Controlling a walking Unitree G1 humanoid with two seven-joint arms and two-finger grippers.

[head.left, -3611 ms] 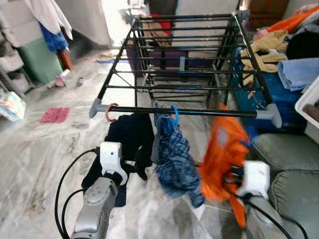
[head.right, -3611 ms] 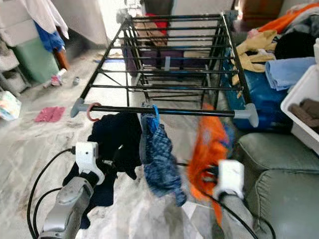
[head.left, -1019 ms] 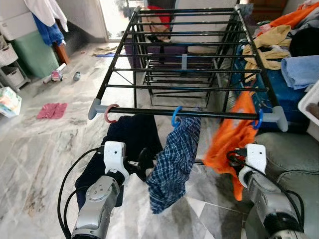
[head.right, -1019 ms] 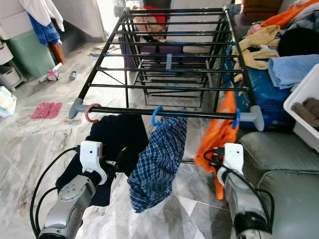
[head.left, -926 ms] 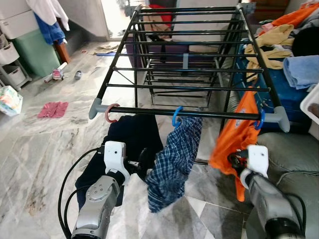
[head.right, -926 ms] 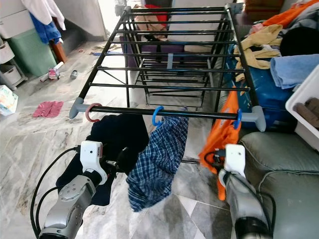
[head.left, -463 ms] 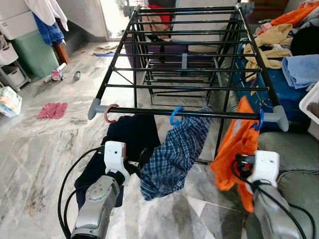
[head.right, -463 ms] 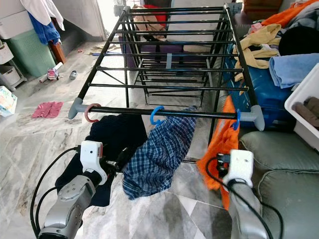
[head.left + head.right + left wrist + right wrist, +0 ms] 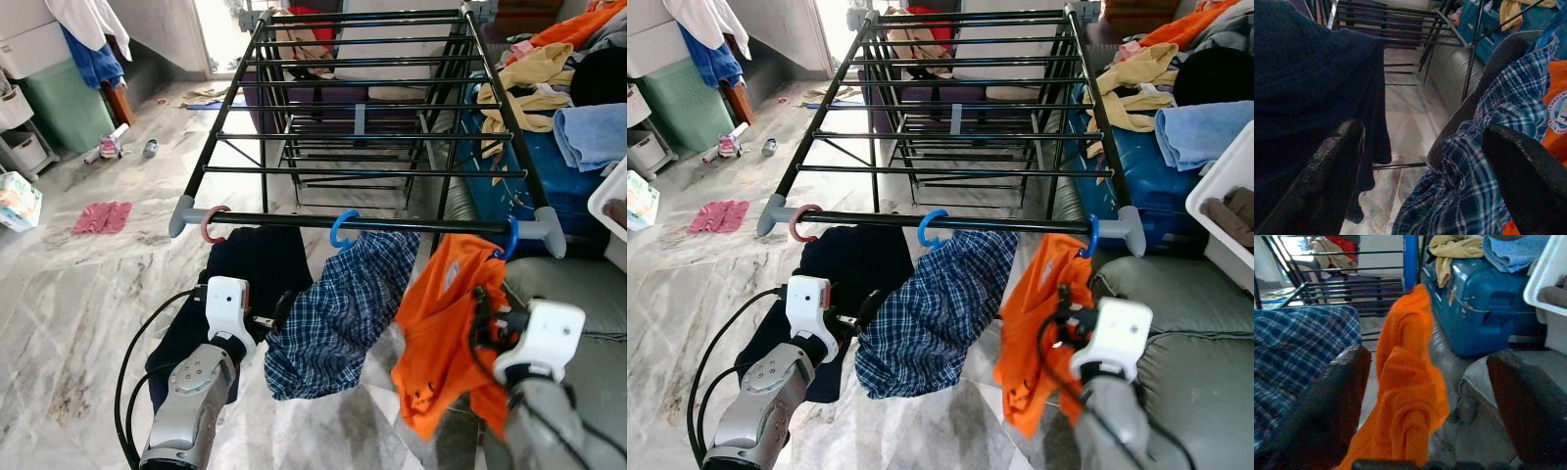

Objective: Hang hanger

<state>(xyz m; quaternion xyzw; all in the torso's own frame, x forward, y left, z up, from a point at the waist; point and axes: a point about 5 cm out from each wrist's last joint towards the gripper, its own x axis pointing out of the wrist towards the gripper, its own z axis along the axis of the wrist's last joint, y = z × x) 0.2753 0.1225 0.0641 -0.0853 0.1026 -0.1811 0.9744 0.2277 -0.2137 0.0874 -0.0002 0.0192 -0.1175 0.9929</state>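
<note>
Fingers of my right gripper [image 9: 1425, 396] spread wide, orange shirt [image 9: 441, 333] between; its blue hanger hook [image 9: 510, 238] on near rail [image 9: 392, 223] (right end), up-left; left gripper [image 9: 1420, 147] open too.

Home laundry corner, black drying rack [image 9: 362, 108], marble floor [image 9: 69, 284], grey sofa [image 9: 1185, 323], heaped clothes [image 9: 549, 78]

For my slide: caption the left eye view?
Three hangers on the drying rack's front bar; orange shirt beside the right gripper.

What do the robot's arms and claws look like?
Both arms are silver metal with black cables looping alongside. Each wrist ends in a white block. The left claw and right claw each have two long, thick black fingers with a rough, grainy surface.
</note>
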